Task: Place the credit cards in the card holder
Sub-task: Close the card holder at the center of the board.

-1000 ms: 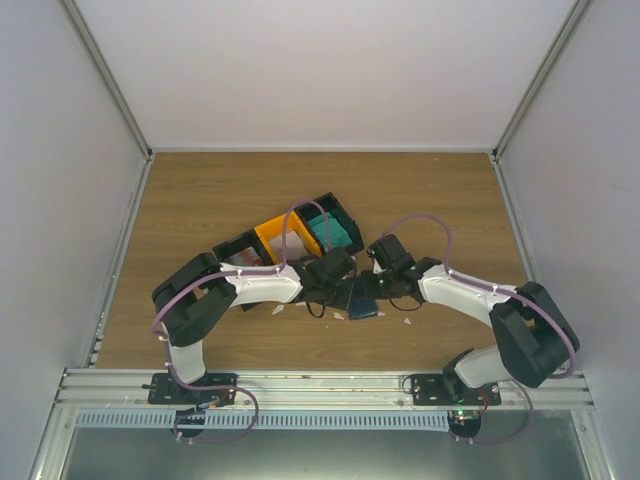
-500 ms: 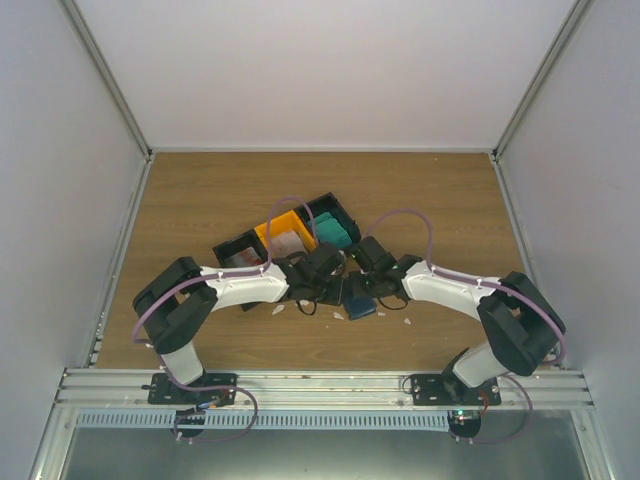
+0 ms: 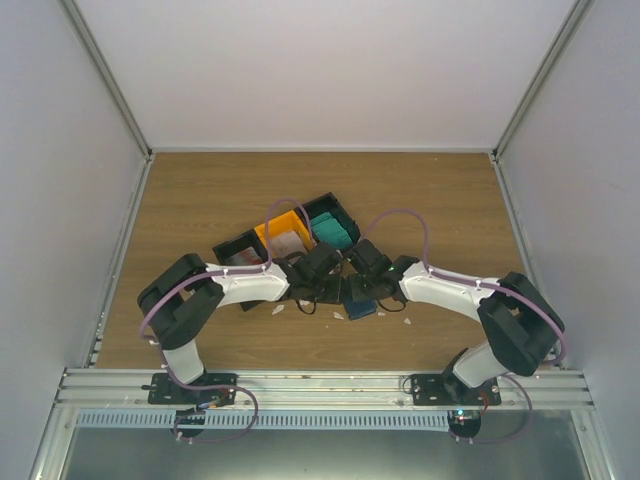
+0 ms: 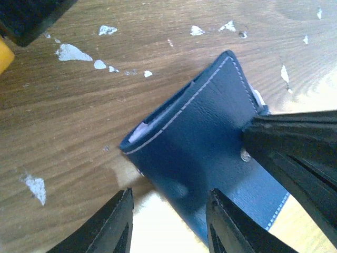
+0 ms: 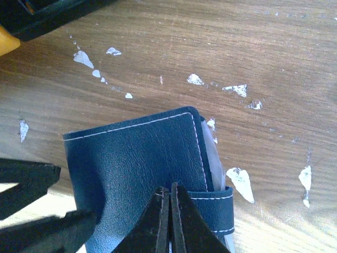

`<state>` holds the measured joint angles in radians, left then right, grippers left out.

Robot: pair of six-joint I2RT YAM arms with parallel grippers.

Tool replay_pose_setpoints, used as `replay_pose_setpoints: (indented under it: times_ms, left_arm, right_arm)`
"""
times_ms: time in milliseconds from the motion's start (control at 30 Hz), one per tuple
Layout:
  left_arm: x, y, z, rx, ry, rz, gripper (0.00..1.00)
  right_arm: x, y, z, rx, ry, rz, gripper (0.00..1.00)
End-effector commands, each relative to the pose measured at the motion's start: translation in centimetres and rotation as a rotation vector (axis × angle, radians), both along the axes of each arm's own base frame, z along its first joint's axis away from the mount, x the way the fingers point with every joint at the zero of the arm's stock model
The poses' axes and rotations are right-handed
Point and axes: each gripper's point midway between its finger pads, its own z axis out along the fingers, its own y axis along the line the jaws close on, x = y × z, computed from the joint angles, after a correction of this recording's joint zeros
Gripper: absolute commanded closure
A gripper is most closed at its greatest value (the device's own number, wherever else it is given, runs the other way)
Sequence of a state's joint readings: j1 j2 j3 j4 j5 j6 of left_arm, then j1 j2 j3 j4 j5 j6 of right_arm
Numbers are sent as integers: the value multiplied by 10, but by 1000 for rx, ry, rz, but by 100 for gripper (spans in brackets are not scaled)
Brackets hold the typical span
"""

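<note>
The card holder (image 4: 205,153), a navy wallet with white stitching, lies folded shut on the wood; it also shows in the top view (image 3: 361,300). My right gripper (image 5: 169,191) is shut, its tips resting on the holder's cover beside the snap tab (image 5: 217,208). My left gripper (image 4: 171,211) is open and hovers over the holder's near corner, gripping nothing. A pale card edge (image 5: 211,153) peeks out of the holder's side. More credit cards sit in the bins: teal ones (image 3: 332,229) and pale ones (image 3: 288,243).
Three joined bins stand just behind the holder: a black one (image 3: 236,247), an orange one (image 3: 272,229) and another black one (image 3: 343,212). Small white scraps (image 5: 239,182) litter the wood around the holder. Grey walls enclose the table.
Both wrists have shifted to the left over the card holder, and the right arm has stretched further in. The holder has stayed in place.
</note>
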<state>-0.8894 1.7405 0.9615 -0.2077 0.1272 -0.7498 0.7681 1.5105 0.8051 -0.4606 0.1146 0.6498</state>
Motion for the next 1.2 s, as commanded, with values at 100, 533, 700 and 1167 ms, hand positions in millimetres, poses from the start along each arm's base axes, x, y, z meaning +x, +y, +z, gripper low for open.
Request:
replay_pose_setpoints:
  times_ms: [100, 533, 700, 1167]
  left_arm:
    - [11, -10, -12, -44, 16, 25, 63]
    - [9, -7, -17, -44, 27, 33, 68]
    - [10, -7, -16, -44, 24, 34, 68]
    - [14, -6, -18, -43, 26, 35, 71]
  right_arm:
    - [-18, -10, -7, -47, 50, 36, 99]
    - [-25, -1, -21, -4, 90, 65, 100]
    - [-37, -6, -32, -29, 130, 64, 100]
    - [-67, -10, -53, 9, 223, 49, 100]
